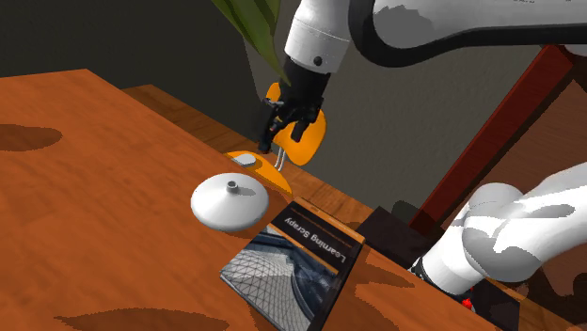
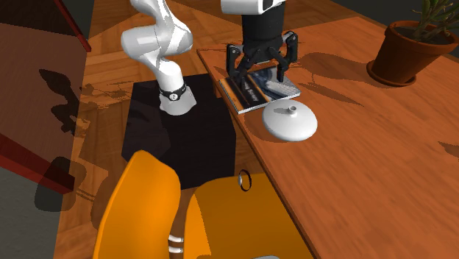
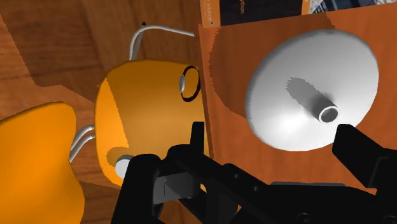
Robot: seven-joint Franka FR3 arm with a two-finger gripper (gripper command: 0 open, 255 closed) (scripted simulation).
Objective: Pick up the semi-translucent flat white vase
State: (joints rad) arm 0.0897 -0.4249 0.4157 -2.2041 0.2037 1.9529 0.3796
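A wooden floor [image 2: 103, 73] and a dark wall surround the broad wood-grained tabletop [image 1: 94, 216]. The white arm [image 1: 452, 28] reaches over its edge, where an orange chair [image 2: 206, 221] stands close by. On the tabletop lies a book [image 1: 293, 261]. Just beside it, near the edge, the flat white vase [image 1: 230, 201] sits upright, showing a short open neck. The hand [image 1: 282, 132] hovers above with its fingers spread, holding nothing, and the vase lies off to one finger's side rather than between them. This looks like the approach step. Next the hand would need centring over the vase, then lowering to close on the neck.
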